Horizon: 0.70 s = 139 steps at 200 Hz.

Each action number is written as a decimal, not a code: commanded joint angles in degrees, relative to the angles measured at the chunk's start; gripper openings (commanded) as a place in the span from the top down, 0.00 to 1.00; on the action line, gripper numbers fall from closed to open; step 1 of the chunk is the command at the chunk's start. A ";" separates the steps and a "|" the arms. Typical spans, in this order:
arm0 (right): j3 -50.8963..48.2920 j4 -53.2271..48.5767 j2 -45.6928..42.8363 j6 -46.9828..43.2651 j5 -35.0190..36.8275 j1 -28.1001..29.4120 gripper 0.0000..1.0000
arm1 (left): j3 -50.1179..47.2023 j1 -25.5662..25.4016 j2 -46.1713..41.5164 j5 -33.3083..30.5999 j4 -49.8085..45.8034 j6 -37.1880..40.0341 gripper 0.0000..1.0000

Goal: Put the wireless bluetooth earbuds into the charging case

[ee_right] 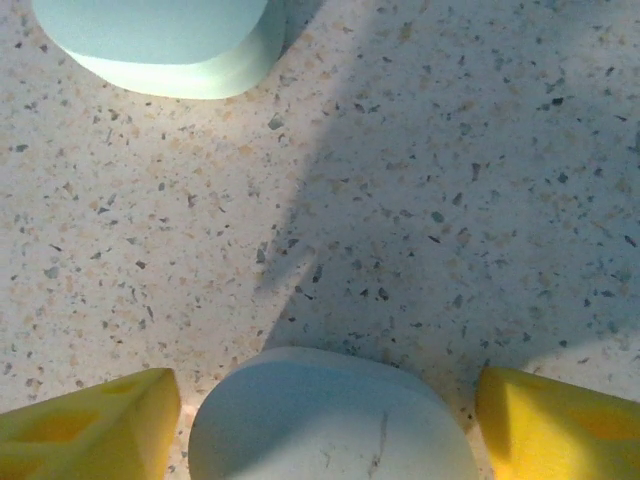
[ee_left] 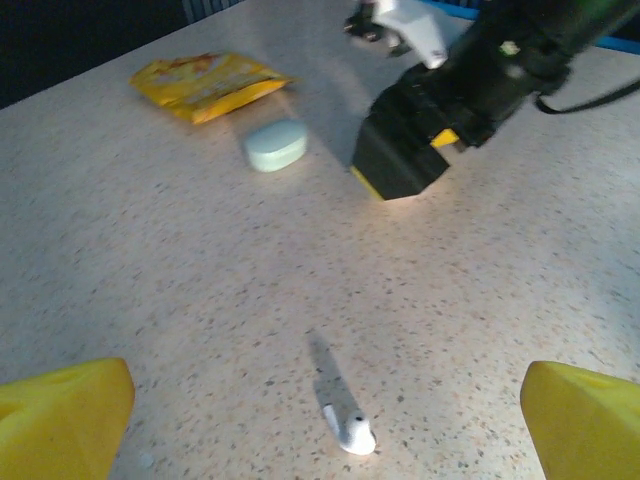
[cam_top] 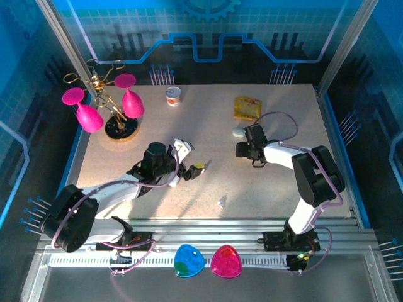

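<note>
Earbud (ee_left: 350, 428) on bench (ee_left: 150, 260) judged light, hard, slick | best pinched across bulb | left pincer (ee_left: 325, 400) spread | right pincer (ee_right: 330, 395) flanked white case (ee_right: 330, 435), clamp could not be told

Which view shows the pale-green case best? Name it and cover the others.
Left wrist: the pale-green case lies whole and unobstructed. Right wrist sees the case close but cropped at the top edge; top external shows it tiny beside the right gripper.
</note>
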 commanded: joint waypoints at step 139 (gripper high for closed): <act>1.04 -0.07 -13.29 -4.46 -4.57 5.44 0.12 | 7.02 -0.46 -4.56 -20.25 -45.24 -32.62 0.22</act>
